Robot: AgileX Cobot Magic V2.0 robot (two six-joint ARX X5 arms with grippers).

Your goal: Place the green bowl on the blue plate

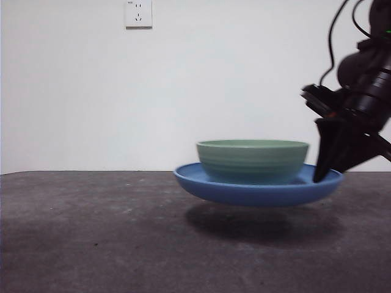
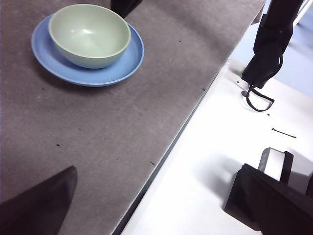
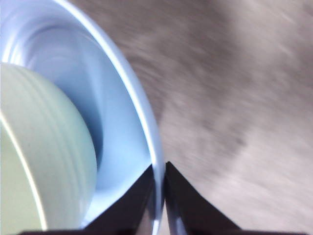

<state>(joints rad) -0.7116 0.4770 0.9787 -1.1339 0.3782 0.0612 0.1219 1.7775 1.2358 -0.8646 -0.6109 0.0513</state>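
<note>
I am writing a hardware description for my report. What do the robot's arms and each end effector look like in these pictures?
The right end effector is matte black, with two flat, wedge-shaped jaws tapering to thin tips. Above it sits a bulky black wrist with a small orange mark, and thin black cables loop upward. The left end effector shows two dark, angular black jaws.

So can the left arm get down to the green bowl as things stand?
Probably yes. The green bowl sits open-topped on the blue plate, with bare table between it and the left end effector. The right end effector is clamped on the plate's rim at one side, so approach from the other.
</note>
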